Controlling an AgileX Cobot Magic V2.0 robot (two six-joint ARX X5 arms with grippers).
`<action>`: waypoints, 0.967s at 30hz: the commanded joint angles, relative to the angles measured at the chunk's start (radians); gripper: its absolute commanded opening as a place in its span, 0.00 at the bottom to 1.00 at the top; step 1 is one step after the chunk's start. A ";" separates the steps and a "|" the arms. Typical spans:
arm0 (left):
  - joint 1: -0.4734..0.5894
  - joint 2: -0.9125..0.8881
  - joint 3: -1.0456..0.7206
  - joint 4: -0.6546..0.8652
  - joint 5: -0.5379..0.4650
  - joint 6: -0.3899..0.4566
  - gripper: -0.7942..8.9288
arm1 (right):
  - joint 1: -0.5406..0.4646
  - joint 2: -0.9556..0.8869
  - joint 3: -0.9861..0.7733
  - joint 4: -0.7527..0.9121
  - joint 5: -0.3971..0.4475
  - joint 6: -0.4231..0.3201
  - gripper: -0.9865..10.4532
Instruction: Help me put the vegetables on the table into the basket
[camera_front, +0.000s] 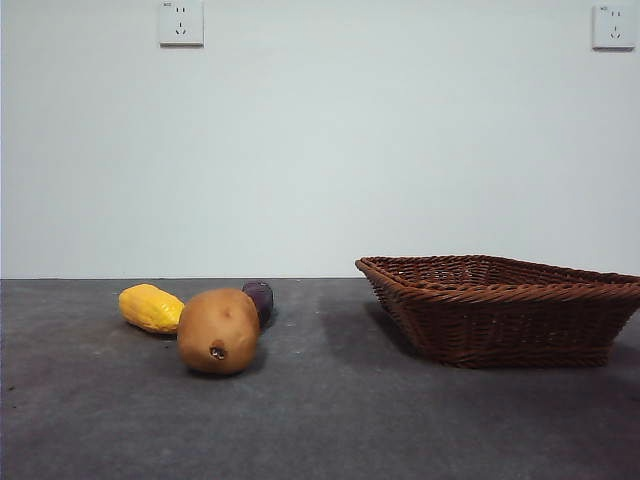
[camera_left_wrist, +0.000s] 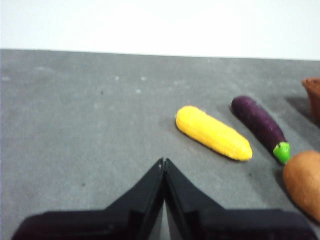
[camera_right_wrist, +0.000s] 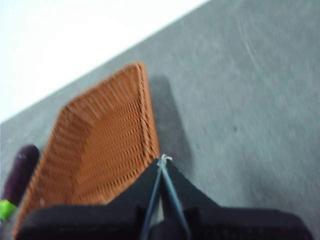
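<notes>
The left gripper (camera_left_wrist: 164, 162) had its fingers pressed together, empty, hovering near the corn cob (camera_left_wrist: 213, 132). The right gripper (camera_right_wrist: 162, 160) was likewise pinched closed, short of the basket (camera_right_wrist: 100, 150). All three vegetables lay on the bench (camera_front: 320, 420), well apart from the basket: corn farthest from it, potato (camera_front: 218, 330) nearer, eggplant (camera_front: 259, 296) just behind the potato. Probably light and rigid; the potato's smooth round skin could slip, so gripping the corn across its bumpy middle looked safest.
</notes>
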 joint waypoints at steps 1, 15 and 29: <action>0.002 0.014 0.013 0.008 0.004 -0.017 0.08 | 0.000 0.008 0.044 0.019 0.017 0.012 0.08; 0.002 0.218 0.130 0.021 0.019 -0.118 0.08 | 0.000 0.356 0.330 0.012 -0.065 0.005 0.08; 0.002 0.459 0.344 -0.095 0.088 -0.216 0.08 | 0.000 0.876 0.664 -0.293 -0.236 -0.021 0.09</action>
